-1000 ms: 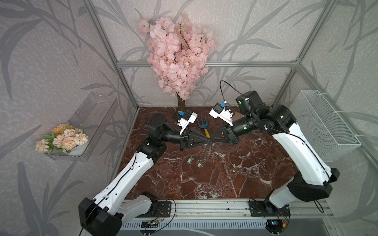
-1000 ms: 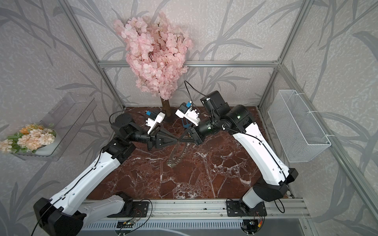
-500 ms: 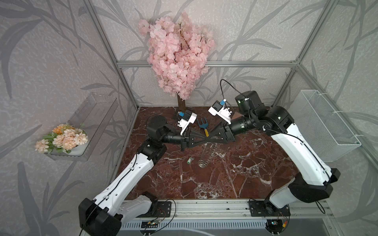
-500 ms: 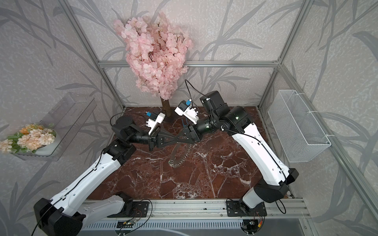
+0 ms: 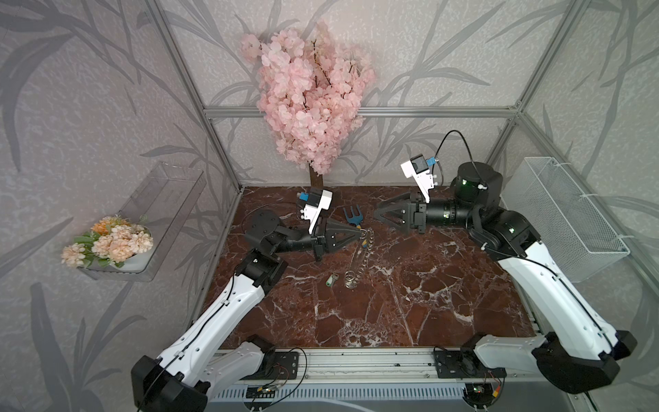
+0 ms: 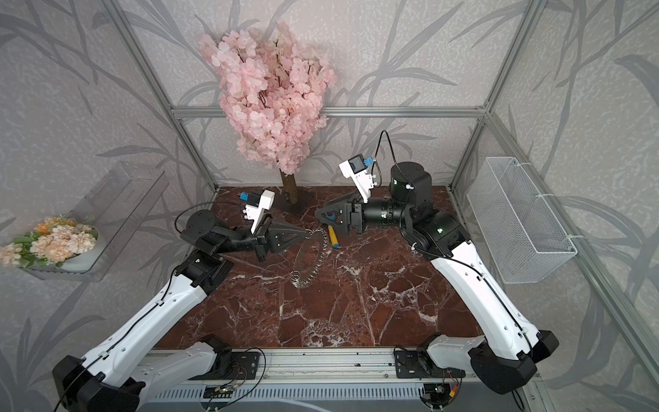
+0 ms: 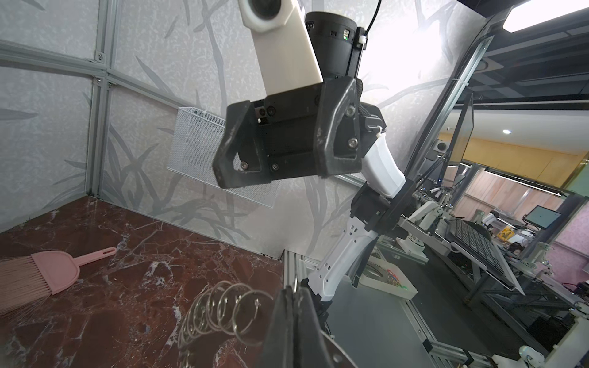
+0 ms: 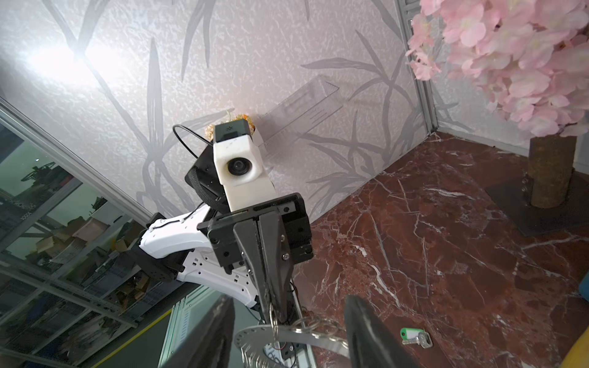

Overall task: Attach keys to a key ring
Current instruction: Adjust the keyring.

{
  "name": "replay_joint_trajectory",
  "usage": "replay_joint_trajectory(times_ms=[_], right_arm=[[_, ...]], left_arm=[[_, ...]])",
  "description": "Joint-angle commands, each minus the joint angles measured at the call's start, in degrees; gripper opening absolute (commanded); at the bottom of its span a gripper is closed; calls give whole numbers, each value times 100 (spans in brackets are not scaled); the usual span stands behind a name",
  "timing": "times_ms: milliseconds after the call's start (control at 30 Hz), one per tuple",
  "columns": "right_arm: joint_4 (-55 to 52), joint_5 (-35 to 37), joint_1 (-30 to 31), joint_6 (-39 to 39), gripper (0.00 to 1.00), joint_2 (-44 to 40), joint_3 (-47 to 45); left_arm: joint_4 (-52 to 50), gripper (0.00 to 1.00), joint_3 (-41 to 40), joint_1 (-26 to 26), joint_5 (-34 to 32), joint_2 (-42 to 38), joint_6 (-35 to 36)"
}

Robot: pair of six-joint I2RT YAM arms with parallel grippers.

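A: Well, where is the key [image 5: 332, 280] found?
B: On the worktop [image 5: 410, 285], beside the low edge of the ring [image 5: 358, 257], tag frontward. That ring is pinched in the left claw [image 5: 361, 233]; the right claw [image 5: 377, 213], part open and empty, is held close by.

Red-brown marble tabletop [image 5: 410, 303] with green-tagged key [image 5: 331, 280], blue-and-yellow toy fork [image 5: 354, 215], pink brush [image 7: 54, 274], blossom tree's base [image 8: 557, 216].
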Motion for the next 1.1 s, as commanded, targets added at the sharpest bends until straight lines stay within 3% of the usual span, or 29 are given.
replay_joint_trajectory(times_ms=[0,267,533,767,967,1067], right_arm=[[605,-125,17,296,59,-53,-172],[818,575,15,410,55,-118,-634],[1468,836,19,741,54,-279,-1277],[1241,2121,55,604,42,-122,-2033],[939,3009,715,429,40,746,-2384],[742,3337,1188,202,46,1335,-2194]], left_arm=[[470,0,-23,-29,-560,-174,-62],[365,0,-30,-27,-1525,-281,271],[1321,0,-457,-30,-2822,-503,122],[1433,0,-532,-31,-3990,-590,352],[854,0,-523,-18,-5003,-752,760],[627,0,-555,-14,-5334,-892,945]])
